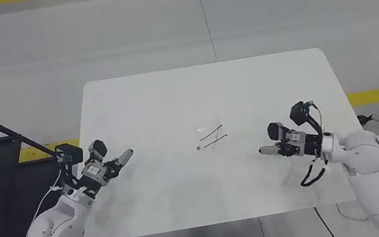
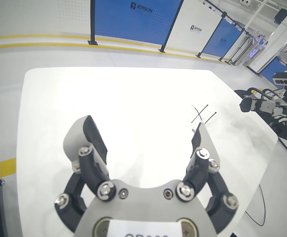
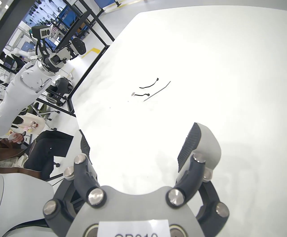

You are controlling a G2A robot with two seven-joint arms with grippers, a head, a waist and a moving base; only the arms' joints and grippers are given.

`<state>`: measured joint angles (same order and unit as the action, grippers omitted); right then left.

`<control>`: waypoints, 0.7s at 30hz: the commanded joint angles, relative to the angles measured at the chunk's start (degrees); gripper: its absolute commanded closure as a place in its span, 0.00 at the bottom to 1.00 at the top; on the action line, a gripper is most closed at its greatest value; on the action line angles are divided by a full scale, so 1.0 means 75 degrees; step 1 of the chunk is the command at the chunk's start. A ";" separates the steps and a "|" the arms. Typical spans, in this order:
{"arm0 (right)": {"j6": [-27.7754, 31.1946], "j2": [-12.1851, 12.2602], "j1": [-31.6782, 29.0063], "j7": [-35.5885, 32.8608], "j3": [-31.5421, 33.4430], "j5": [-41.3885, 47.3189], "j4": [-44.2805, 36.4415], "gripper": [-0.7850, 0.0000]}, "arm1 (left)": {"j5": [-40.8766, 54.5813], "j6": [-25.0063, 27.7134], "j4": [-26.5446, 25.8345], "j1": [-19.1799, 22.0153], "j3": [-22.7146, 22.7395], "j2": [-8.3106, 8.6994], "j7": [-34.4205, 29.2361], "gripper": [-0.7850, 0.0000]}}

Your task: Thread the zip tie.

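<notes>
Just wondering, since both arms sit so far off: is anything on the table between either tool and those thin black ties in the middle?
Nothing visible does. The zip ties lie loose in the middle of the table, and only bare white surface runs from them to the left tool and the right tool, both open.

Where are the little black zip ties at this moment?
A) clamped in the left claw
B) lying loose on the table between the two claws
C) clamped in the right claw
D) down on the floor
B: the zip ties lie on the white table, apart from the left gripper and the right gripper, both open and empty.
</notes>
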<state>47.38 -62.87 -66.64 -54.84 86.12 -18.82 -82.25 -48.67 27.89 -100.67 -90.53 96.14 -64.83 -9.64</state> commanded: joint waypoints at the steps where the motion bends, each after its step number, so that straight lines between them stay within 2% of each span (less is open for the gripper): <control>1: 0.0001 0.0000 0.0001 -0.0007 0.0000 0.0006 0.0001 0.00 | 0.0000 0.0001 0.0000 0.0000 0.0000 0.0000 -0.0001 0.00; 5: 0.0126 0.0014 -0.0010 -0.0076 -0.0181 -0.0270 -0.0190 0.00 | 0.0113 -0.0046 -0.0015 0.0011 -0.0070 -0.0009 -0.0027 0.00; 7: -0.0039 0.0006 0.0133 -0.0054 -0.0363 0.0218 0.0007 0.00 | 0.0390 -0.0011 0.0010 0.0086 -0.0152 -0.0015 -0.0151 0.00; 15: -0.1419 0.0035 0.1819 -0.1695 -0.1917 0.2643 0.1221 0.00 | 0.1101 0.0251 0.0119 0.0257 -0.0229 -0.0003 -0.0423 0.00; 21: -0.1919 0.0000 0.3025 -0.2194 -0.2807 0.3249 0.2684 0.00 | 0.1104 0.0246 0.0121 0.0259 -0.0223 -0.0002 -0.0421 0.00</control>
<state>33.14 -62.75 -45.26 -71.15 66.06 5.41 -64.01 -40.39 29.74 -99.75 -88.59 94.47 -64.84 -12.80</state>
